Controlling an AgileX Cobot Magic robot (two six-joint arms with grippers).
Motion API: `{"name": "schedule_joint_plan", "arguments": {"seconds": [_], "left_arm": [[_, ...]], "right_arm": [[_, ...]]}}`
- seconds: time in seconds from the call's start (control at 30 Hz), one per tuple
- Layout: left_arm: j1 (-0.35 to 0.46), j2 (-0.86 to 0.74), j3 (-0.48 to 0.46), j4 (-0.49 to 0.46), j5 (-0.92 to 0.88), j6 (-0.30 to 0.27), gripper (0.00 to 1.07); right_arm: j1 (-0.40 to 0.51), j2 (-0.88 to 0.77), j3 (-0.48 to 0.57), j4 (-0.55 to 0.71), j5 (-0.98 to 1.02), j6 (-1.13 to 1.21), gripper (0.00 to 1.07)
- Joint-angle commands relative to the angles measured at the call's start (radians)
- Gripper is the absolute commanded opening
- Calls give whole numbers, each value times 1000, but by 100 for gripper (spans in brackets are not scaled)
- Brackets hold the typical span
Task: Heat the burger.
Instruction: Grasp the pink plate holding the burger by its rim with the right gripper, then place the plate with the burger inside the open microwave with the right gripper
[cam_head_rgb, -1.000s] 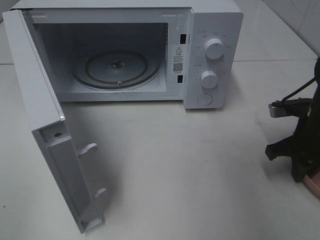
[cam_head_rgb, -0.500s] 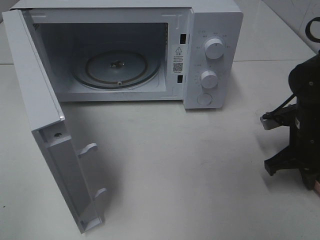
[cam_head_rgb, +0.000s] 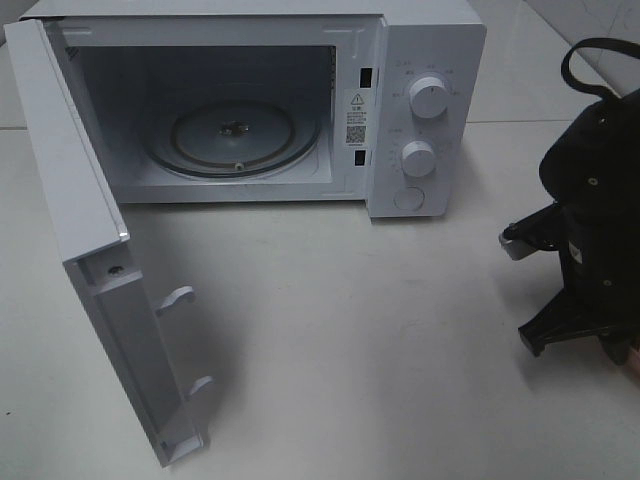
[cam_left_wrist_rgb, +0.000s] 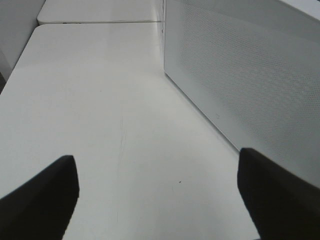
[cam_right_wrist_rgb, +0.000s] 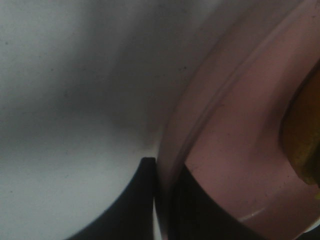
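Note:
In the right wrist view, my right gripper (cam_right_wrist_rgb: 162, 167) is shut on the rim of the pink plate (cam_right_wrist_rgb: 235, 150), one dark finger under it and one over it. The burger (cam_right_wrist_rgb: 302, 135) shows only as a yellow-orange sliver on the plate at the picture's edge. From the high camera, the black right arm (cam_head_rgb: 590, 250) stands at the right edge of the table and hides most of the plate and the burger. My left gripper (cam_left_wrist_rgb: 157, 200) is open over bare table with nothing between its fingers; the high view does not show it.
The white microwave (cam_head_rgb: 425, 60) stands at the back with its door (cam_head_rgb: 70, 190) swung wide open to the left. Its glass turntable (cam_head_rgb: 235, 135) is bare. A dotted white panel (cam_left_wrist_rgb: 250, 75) runs close beside my left gripper.
The right arm has moved left and looms larger in the high view. The corner of pink plate seen beneath it before still shows.

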Motion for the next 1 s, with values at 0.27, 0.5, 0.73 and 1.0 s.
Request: {"name": "schedule_joint_plan", "arguments": {"seconds": [0.27, 0.5, 0.73, 1.0], "left_arm": [[1, -25, 3, -1, -9, -1, 82], [1, -25, 3, -1, -9, -1, 82], [1, -25, 3, -1, -9, -1, 82], [1, -25, 3, -1, -9, -1, 82]], "right_arm": [[40, -85, 4, -80, 119, 25, 0], [112, -137, 21, -85, 139, 25, 0], [209, -211, 50, -82, 161, 21, 0], [311, -290, 86, -81, 166, 18, 0]]}}
